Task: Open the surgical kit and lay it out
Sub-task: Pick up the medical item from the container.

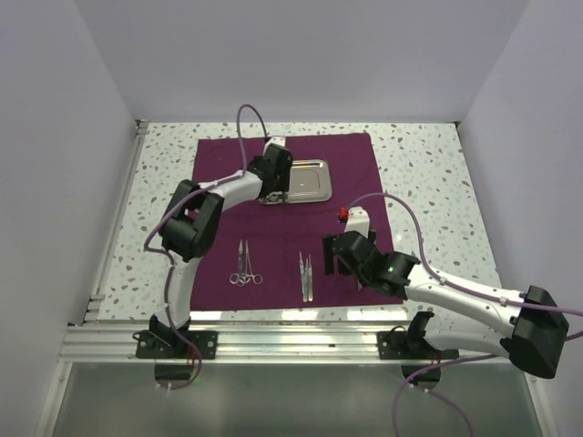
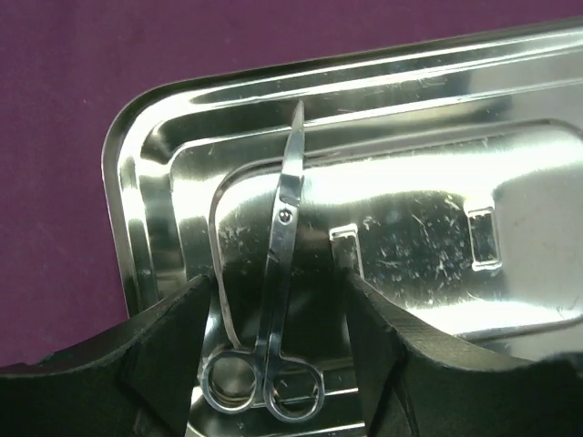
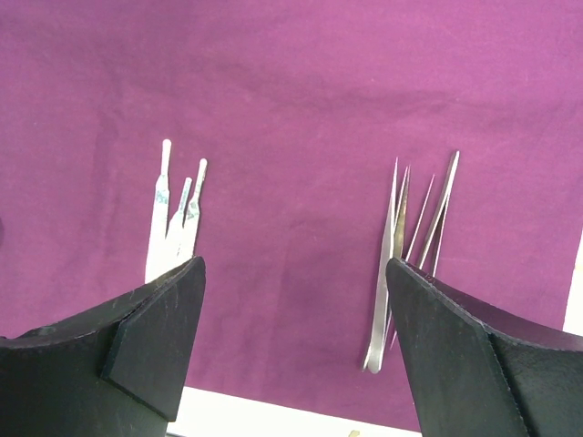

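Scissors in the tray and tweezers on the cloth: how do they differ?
The scissors have ring handles and a pivot screw; the tweezers are plain pointed prongs. The scissors lie in the steel tray, between the open fingers of the left gripper; the tweezers lie bunched on the purple cloth. Both are slim, shiny silver.

No readable text, label, brand or number shows anywhere (the steel tray (image 2: 437, 100) bears only scratches).
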Robot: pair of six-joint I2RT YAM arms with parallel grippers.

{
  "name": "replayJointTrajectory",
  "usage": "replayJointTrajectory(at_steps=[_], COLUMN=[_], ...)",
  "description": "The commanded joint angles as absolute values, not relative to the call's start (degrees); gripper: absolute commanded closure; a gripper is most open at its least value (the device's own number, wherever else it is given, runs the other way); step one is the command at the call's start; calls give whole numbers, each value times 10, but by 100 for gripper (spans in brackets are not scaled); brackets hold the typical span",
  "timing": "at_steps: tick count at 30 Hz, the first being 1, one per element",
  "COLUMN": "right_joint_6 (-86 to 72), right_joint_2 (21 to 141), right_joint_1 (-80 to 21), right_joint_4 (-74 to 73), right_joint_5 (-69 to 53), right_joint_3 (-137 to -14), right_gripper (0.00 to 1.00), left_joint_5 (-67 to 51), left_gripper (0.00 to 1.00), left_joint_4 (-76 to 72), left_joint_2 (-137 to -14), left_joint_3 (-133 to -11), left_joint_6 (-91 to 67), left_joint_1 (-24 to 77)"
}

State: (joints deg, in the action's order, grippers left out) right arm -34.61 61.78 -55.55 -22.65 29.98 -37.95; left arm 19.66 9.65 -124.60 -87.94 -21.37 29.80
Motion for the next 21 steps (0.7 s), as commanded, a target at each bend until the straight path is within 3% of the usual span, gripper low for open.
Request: replayJointTrajectory(at_steps=[1, 4, 10, 21], right_joint_6=[-341, -341, -344, -345], right_joint_2=[628, 641, 657, 693], right_joint_1=[-556, -556, -556, -556], right_joint_4=[-212, -212, -212, -210], right_joint_5=[311, 309, 316, 317], right_joint_3=[-388, -393, -398, -410], right_gripper=[16, 16, 16, 16], left_joint_5=[180, 168, 131, 98], left_gripper=[37, 38, 58, 74], left_joint_4=[89, 98, 115, 166], left_joint_2=[-1274, -1301, -1346, -1411], left_joint_3=[-923, -950, -997, -1063], left_joint_6=[-193, -185, -185, -172], left_joint_1=[279, 265, 242, 225])
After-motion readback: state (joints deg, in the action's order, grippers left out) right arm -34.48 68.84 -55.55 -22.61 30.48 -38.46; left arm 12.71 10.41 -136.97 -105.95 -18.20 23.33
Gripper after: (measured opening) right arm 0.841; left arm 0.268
